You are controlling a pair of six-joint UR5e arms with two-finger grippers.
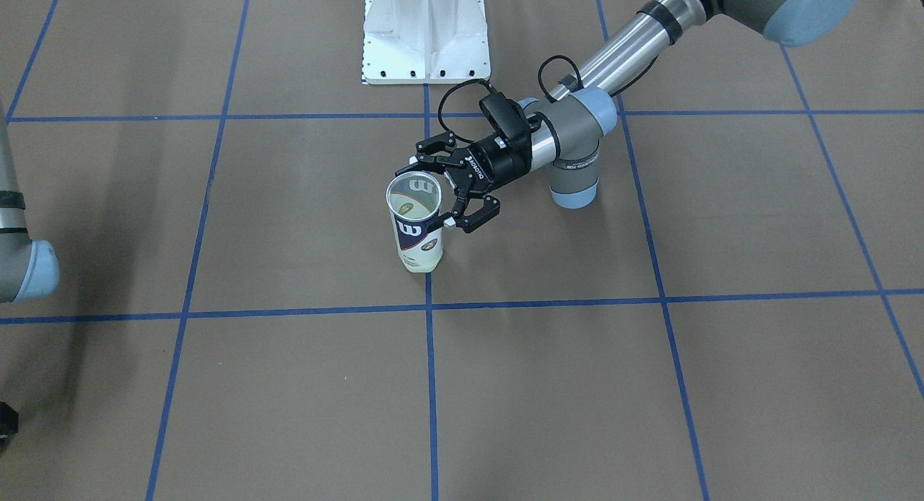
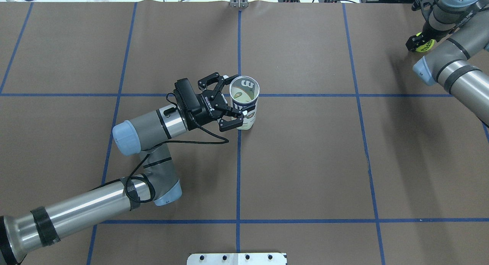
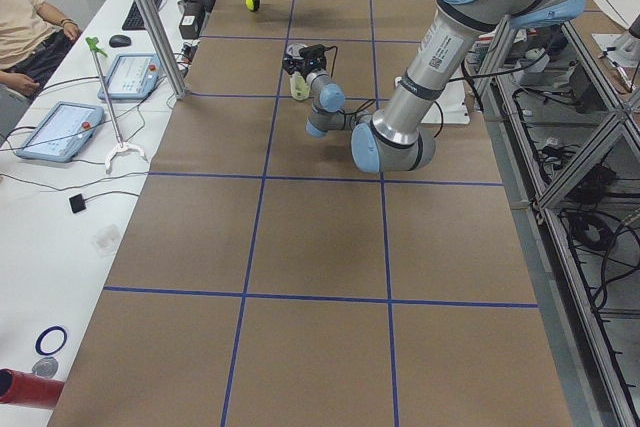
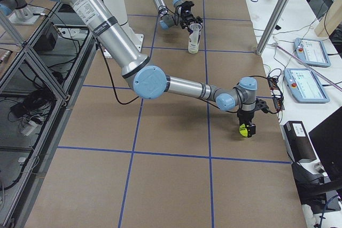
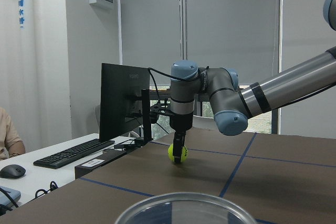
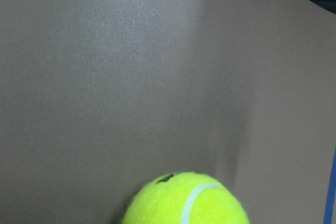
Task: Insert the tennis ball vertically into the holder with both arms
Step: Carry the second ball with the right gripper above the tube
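My left arm (image 2: 76, 211) comes in from the lower left of the overhead view. It bends at the elbow and reaches toward the middle. Its wrist lies flat, so my left gripper (image 2: 230, 101) points sideways, with one finger on each side of the holder (image 2: 247, 108). My right arm (image 2: 458, 70) sits in the upper right corner. Its wrist points straight down, and my right gripper (image 2: 420, 43) is open around the tennis ball (image 2: 426, 46). The two grippers are well apart.
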